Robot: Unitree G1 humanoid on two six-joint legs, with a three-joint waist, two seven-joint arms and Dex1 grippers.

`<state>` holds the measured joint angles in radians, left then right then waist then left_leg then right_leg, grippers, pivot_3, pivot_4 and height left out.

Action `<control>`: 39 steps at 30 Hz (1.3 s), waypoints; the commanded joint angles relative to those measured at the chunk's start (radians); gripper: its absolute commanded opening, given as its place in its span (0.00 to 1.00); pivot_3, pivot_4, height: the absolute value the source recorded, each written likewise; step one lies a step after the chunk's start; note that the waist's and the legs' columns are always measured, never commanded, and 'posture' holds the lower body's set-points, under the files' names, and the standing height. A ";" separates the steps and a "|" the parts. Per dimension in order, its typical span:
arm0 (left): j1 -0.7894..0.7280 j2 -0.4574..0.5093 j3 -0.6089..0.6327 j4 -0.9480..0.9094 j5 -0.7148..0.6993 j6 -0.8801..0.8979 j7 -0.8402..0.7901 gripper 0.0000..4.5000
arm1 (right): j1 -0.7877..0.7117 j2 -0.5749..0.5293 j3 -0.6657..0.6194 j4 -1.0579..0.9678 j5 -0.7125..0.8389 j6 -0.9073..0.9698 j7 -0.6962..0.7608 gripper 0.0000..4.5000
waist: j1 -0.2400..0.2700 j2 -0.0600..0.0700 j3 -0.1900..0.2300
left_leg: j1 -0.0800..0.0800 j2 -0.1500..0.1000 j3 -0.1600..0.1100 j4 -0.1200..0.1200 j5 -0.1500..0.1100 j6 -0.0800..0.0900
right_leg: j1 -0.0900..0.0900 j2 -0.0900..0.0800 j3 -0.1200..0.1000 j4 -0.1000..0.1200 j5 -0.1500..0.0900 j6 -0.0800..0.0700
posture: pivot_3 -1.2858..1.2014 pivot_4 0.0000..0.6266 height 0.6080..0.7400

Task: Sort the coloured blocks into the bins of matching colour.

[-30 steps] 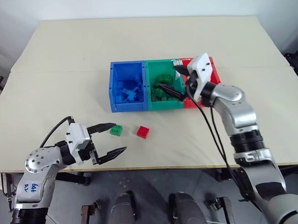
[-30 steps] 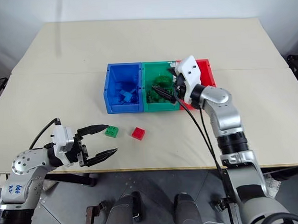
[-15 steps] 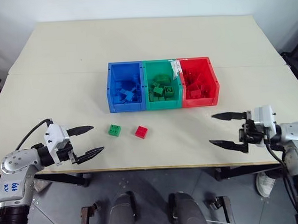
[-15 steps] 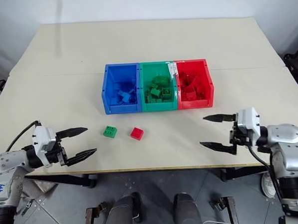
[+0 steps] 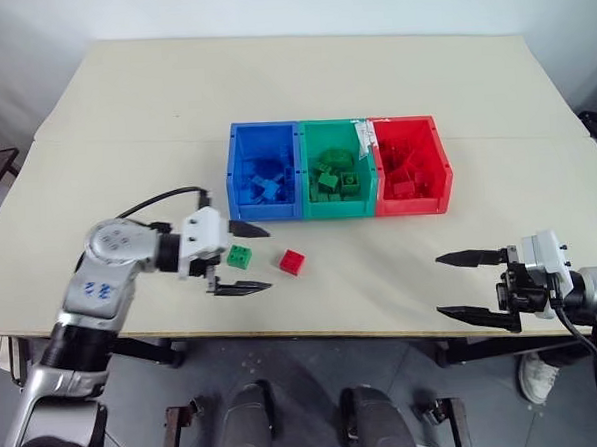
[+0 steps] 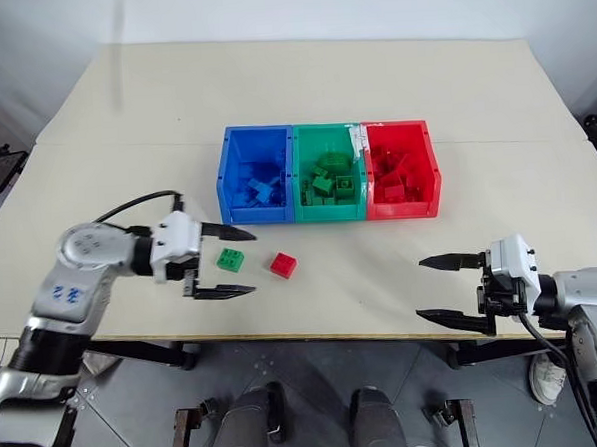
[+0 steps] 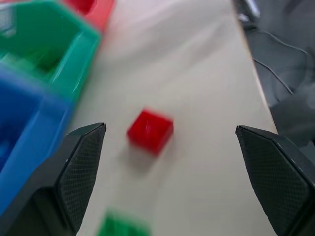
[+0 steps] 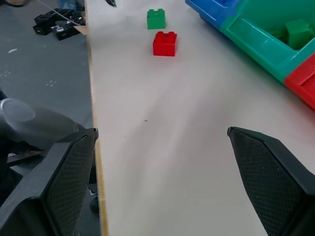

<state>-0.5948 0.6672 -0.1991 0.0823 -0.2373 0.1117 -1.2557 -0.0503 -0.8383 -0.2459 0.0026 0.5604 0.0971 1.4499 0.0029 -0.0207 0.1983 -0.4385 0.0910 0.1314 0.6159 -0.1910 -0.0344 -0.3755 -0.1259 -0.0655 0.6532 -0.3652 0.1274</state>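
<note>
White label (image 5: 362, 136) on green bin's (image 5: 338, 171) rim, writing too small to read.

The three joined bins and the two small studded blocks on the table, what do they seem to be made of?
The row of blue, green and red open-topped bins looks like moulded plastic: thin walls, uniform colour, slight sheen. The small green studded block and small red studded block look like hard plastic too, with crisp moulded studs. The pale beige table seems matte, perhaps laminate or painted board; I cannot tell which.
</note>
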 commanded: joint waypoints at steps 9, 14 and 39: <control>-0.237 -0.126 -0.181 0.366 0.237 -0.205 -0.043 1.00 | 0.173 0.004 -0.113 -0.244 0.070 0.072 -0.121 0.98 | 0.002 0.000 0.000 | -0.002 0.000 -0.001 0.004 0.000 0.000 | 0.000 0.001 0.000 0.000 0.000 0.000 | 0.52 0.24 1.00; -0.276 -0.165 -0.176 0.451 0.261 -0.257 -0.039 0.73 | 0.228 0.006 -0.146 -0.290 0.088 0.085 -0.147 1.00 | 0.011 -0.001 0.000 | -0.002 0.000 -0.002 0.007 -0.001 0.002 | 0.001 0.000 0.000 0.000 0.000 0.000 | 0.52 0.24 1.00; -0.835 -0.691 0.082 1.048 0.167 -0.105 0.494 0.33 | 0.267 0.270 -0.323 -0.418 0.110 0.061 -0.659 1.00 | 0.032 -0.003 0.002 | -0.007 -0.002 -0.007 0.013 -0.002 0.004 | 0.002 0.000 -0.003 0.000 0.002 0.004 | 0.52 0.24 1.00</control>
<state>-1.3972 -0.0032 -0.1314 1.0772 -0.0880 0.0497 -0.8070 0.2059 -0.5741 -0.5407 -0.3653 0.6696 0.1754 0.8051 0.0345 -0.0233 0.1998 -0.4456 0.0886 0.1242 0.6282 -0.1936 -0.0306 -0.3734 -0.1260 -0.0683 0.6516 -0.3637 0.1313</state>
